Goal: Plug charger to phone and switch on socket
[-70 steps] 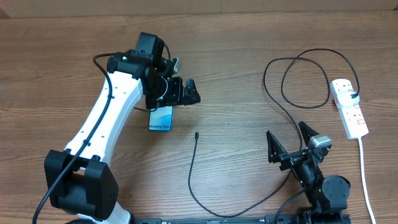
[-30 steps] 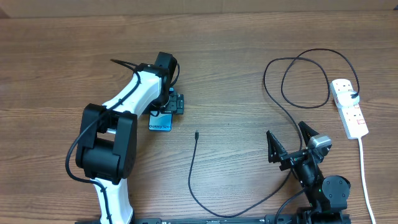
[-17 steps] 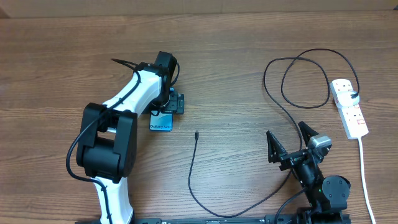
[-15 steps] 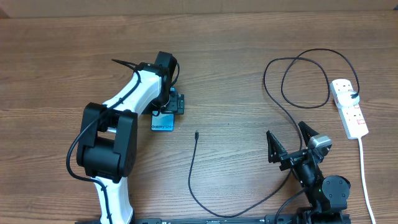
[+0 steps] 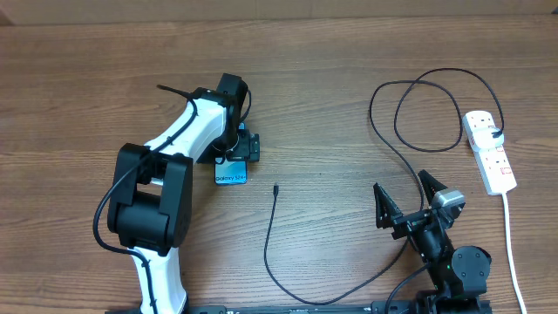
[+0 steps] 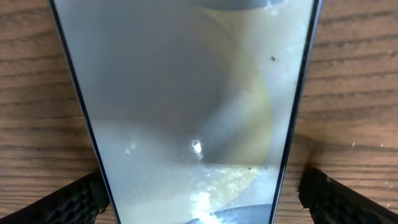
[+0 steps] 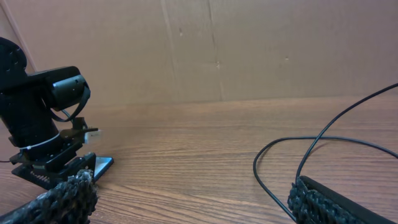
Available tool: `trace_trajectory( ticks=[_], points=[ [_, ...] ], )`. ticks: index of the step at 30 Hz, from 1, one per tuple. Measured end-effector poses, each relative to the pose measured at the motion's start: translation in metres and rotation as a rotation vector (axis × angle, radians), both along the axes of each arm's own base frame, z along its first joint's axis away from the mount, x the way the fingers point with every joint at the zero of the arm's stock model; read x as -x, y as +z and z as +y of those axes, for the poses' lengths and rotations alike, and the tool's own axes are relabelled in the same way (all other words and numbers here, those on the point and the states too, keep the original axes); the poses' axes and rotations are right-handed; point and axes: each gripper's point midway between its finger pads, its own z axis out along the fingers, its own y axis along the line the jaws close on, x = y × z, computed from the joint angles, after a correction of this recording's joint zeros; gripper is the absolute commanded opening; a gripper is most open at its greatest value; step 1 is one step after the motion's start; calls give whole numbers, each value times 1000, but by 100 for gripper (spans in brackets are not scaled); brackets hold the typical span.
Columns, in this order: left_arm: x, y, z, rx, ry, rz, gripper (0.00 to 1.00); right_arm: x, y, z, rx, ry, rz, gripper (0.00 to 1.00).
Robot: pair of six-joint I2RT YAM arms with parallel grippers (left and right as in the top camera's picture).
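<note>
The phone (image 5: pixel 230 174) lies flat on the table, screen up, its "Galaxy S24" end showing below my left gripper (image 5: pixel 243 149). In the left wrist view the phone (image 6: pixel 186 112) fills the frame and lies between my spread fingers (image 6: pixel 74 202). The left finger is at its edge; a strip of wood shows by the right one. The charger's connector tip (image 5: pixel 275 187) lies loose on the table. Its black cable (image 5: pixel 397 96) loops to a plug in the socket (image 5: pixel 491 157) at far right. My right gripper (image 5: pixel 405 199) is open and empty, with the cable beside its right finger (image 7: pixel 329 202).
The socket's white cord (image 5: pixel 511 244) runs down the right edge. The cable curves along the front edge (image 5: pixel 288 292) between the two arm bases. A cardboard wall (image 7: pixel 249 50) stands behind the table. My left arm (image 7: pixel 43 124) shows over the phone (image 7: pixel 102 165) in the right wrist view.
My left arm has swung round and come down over the phone. Since then the phone has slid a little right and toward the front. The right arm has not moved.
</note>
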Motion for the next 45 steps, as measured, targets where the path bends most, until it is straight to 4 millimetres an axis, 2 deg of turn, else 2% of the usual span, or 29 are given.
trace_trajectory(
  ticks=[3,11,28,33,45],
  points=[
    [-5,0,2,3,33,-17,100,0,0,0,0,0,0,100],
    [-9,0,8,3,74,-25,82,0,0,0,0,0,0,100],
    [-8,0,8,10,73,-22,80,0,0,0,0,1,0,100],
    [-8,0,9,20,56,-16,74,0,0,0,0,1,0,100],
    [-3,2,10,50,54,28,76,0,0,0,0,0,0,100]
  ],
)
